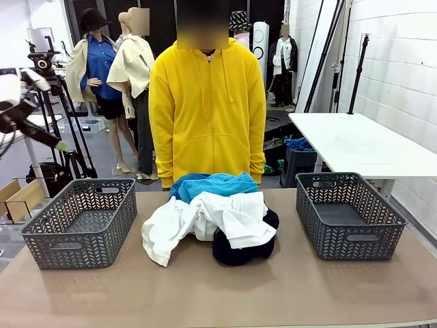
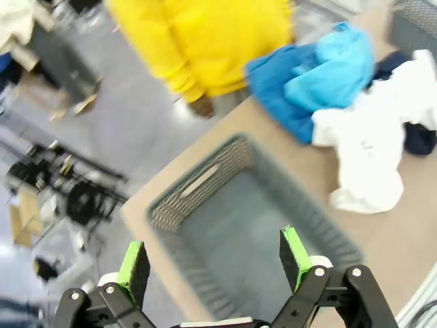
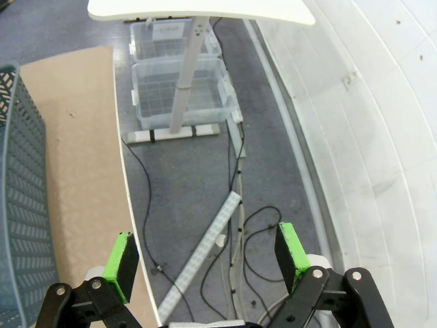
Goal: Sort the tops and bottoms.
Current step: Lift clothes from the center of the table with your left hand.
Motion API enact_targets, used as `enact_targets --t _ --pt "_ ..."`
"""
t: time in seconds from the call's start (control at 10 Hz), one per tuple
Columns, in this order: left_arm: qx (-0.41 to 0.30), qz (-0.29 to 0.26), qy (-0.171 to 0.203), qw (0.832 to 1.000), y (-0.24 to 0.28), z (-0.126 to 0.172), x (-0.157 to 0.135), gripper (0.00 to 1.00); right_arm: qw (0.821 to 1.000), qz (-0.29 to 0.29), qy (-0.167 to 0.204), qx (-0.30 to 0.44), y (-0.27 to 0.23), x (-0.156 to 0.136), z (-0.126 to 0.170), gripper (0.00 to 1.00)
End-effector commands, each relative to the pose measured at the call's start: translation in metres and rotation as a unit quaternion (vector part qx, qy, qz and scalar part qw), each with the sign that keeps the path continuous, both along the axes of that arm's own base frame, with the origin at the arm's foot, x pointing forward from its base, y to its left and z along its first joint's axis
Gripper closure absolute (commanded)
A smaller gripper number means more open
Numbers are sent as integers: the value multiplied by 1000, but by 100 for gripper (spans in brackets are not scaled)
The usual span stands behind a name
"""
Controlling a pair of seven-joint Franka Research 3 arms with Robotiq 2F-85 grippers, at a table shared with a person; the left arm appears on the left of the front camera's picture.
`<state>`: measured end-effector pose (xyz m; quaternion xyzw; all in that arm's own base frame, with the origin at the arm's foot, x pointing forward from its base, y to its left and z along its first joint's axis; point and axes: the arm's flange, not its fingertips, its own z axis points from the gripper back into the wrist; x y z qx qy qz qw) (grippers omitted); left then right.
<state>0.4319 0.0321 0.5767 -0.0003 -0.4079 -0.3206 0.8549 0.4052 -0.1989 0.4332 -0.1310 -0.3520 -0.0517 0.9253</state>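
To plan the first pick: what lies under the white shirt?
Under the white shirt, at its right, a dark navy garment shows; blue garments lie behind. Its middle covers the rest.

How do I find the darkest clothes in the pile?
On the table, between two grey baskets, lies a clothes heap. At its front right, under the white shirt, sits the dark garment. It is nearly black; its neighbours are white or blue.

The dark navy garment (image 1: 237, 254) lies mostly buried under the white shirt (image 1: 229, 217); the blue garments (image 1: 212, 183) are partly hidden behind it; the left basket (image 2: 198, 186) is blurred; the right basket (image 3: 20, 205) is cut off by the picture's edge.
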Motion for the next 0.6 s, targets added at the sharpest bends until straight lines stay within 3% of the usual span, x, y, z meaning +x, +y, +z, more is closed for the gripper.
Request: enact_targets --t 0.0,0.3,0.5 --pt "-16 -108 59 992 -32 -18 31 0 1000 4 3 -3 0 0 0 0" --pt "16 -166 129 978 -130 -58 53 0 1000 4 3 -3 0 0 0 0" --pt "40 -169 142 975 -171 -97 67 0 1000 4 3 -3 0 0 0 0"
